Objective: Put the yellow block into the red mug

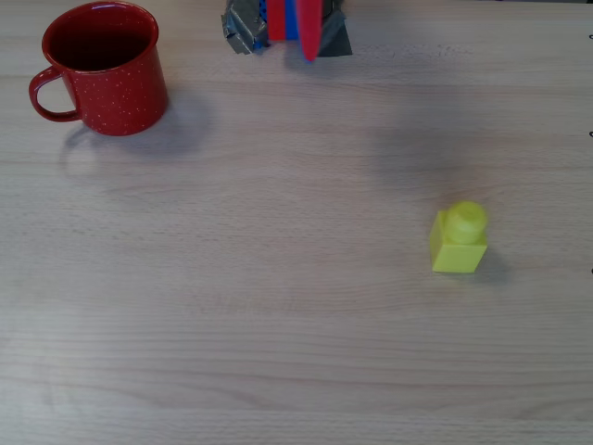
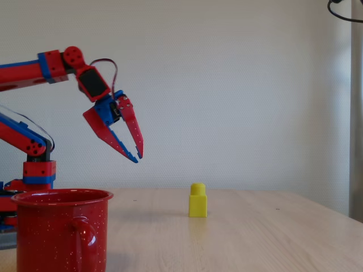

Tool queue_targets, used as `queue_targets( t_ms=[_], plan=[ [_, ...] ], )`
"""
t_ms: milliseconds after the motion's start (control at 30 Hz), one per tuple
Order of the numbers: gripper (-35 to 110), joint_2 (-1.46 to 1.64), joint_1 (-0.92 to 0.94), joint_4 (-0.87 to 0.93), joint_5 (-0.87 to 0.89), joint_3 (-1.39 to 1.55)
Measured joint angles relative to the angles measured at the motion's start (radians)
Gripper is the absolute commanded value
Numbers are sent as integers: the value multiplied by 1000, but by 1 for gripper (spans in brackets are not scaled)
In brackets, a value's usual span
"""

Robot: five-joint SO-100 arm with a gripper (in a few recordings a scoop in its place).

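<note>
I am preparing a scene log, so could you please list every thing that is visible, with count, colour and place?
red mug: one, red with fine white speckles, standing upright at the upper left of the overhead view, handle to the picture's left, inside looks empty.
yellow block: one, bright yellow, on the table at the right of the overhead view, stud up, far from the mug.
table: one, light wood grain, under everything.
wall: one, white, behind the table.
gripper: one, red and blue, raised above the table in the fixed view, jaws slightly apart, holding nothing.
</note>
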Motion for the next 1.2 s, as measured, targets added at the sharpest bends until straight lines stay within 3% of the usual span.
queue_targets(
  t_ms=[367,633,933,1200],
  plan=[
    [0,-328,-132,21,193,-261],
    [0,-621,-250,175,367,-630],
    [0,-968,-256,347,459,-979],
    [0,-1135,-255,321,448,-1031]
  ],
)
